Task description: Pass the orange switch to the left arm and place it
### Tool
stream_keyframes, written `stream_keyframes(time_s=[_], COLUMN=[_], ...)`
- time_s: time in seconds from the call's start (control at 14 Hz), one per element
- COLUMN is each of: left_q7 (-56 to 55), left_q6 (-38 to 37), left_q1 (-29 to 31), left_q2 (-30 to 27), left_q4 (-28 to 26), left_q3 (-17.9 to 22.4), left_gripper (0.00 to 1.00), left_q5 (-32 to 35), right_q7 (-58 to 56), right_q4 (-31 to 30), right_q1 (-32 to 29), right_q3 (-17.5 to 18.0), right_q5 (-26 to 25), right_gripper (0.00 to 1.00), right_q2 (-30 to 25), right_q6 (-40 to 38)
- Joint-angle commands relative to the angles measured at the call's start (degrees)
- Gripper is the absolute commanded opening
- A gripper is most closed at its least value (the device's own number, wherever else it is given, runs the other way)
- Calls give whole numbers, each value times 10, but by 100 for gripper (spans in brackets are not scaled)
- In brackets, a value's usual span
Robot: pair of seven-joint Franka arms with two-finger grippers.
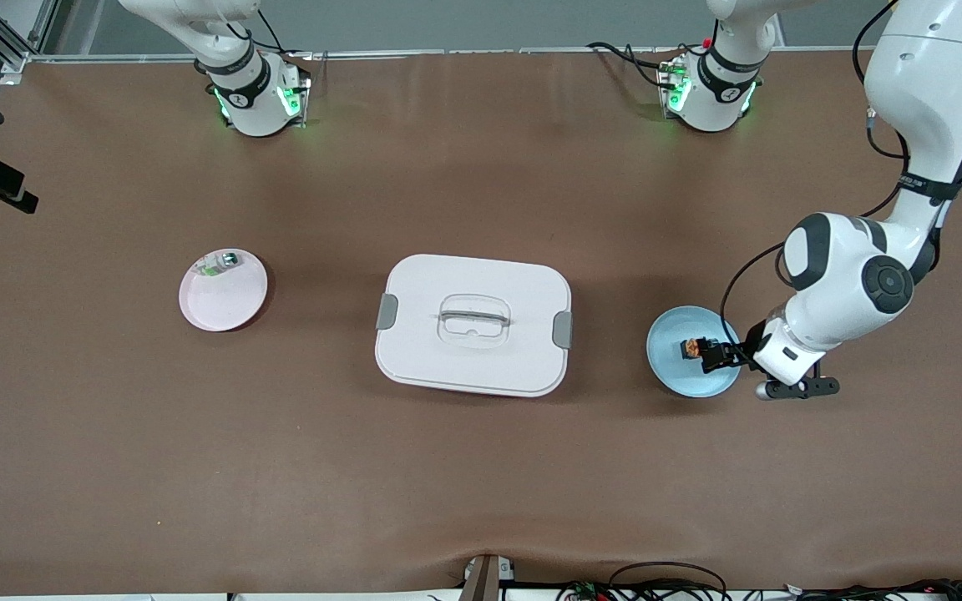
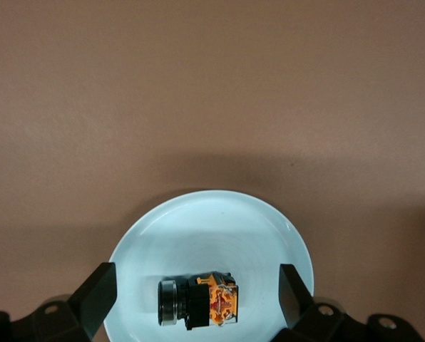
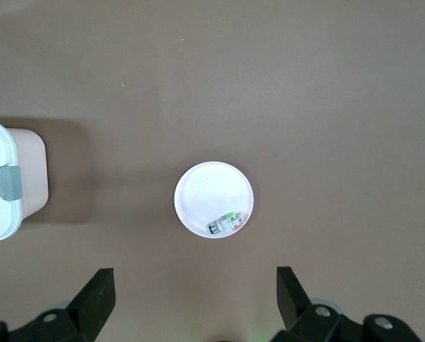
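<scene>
While my left gripper [image 1: 711, 354] hangs wide open over the orange switch [image 1: 691, 348], I move up and away, leaving it on the blue plate.

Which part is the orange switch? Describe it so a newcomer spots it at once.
Start at the white box mid-table, then go toward the left arm's end to the blue plate. The orange switch lies on it: black with orange, unlike the green-and-silver part on the pink plate.
</scene>
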Motion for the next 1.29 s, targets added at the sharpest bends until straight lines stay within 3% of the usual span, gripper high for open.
stream_keyframes(time_s=[0.0,0.21,1.0,1.14,1.21], left_q7=[11,13,48,51,58], left_q6=[-46,-102,-294,-311,-324], left_q1=[-4,1,41,17,-20], left_q2=[-22,-51,-226,-246,-256], left_q4=[29,51,46,47,47], left_q3=[4,5,4,27,63], left_gripper=[100,100,100,100,100], left_q5=[2,4,-7,-15,-15], right_q7=[-6,-5,-4,-3,-2], right_q4=[-9,-9,-9,-8,-7], right_q1=[1,3,15,16,16], right_q3=[-2,-1,0,0,0], right_q5=[1,2,4,4,4], right_gripper=[100,100,100,100,100], right_q2=[-8,-8,-6,-7,-7], right_q6=[-1,3,19,21,19])
